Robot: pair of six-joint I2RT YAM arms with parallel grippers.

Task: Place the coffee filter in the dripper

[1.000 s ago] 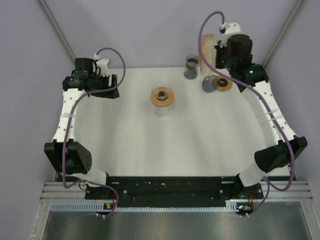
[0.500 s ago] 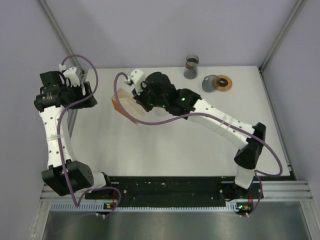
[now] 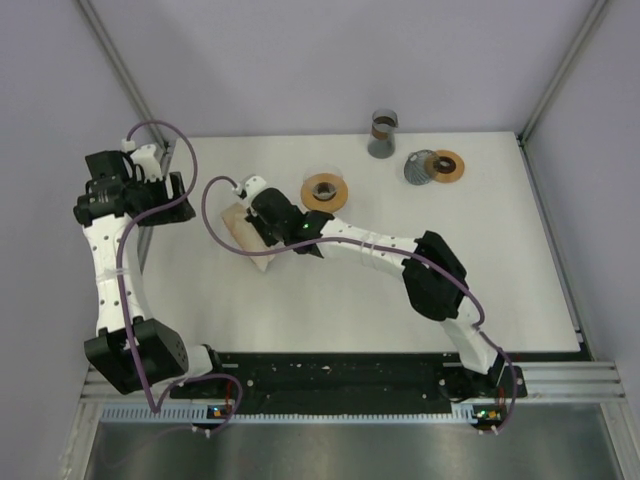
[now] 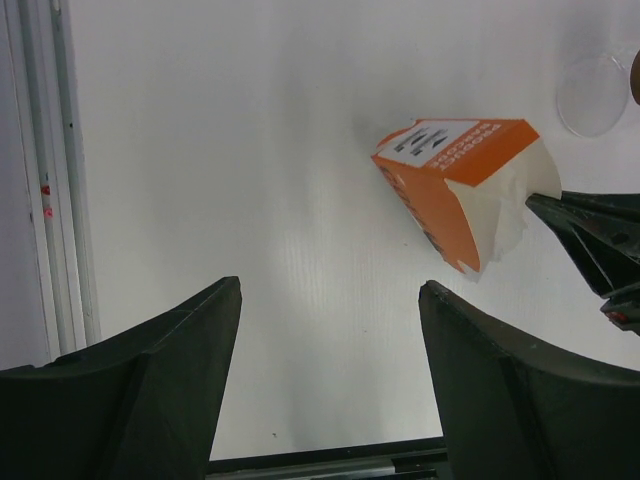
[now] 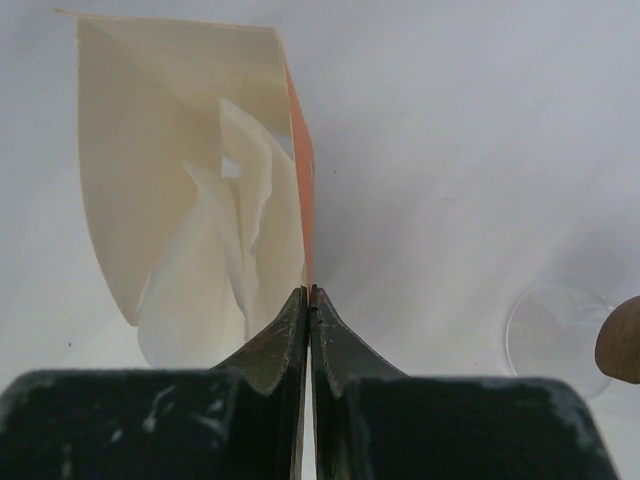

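The white table carries everything. The right arm reaches across it toward the left, and its gripper is pinched tight on the side wall of the orange filter box. The left gripper hangs over the table's left edge, jaws wide apart and empty. The dripper stands just right of the box. White coffee filters sit inside the box.

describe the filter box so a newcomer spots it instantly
On the white table, look left of the glass dripper with the wooden collar. The box is there, its rim pinched by the right end effector. It is the only orange, angular thing, open with pale paper filters showing inside.
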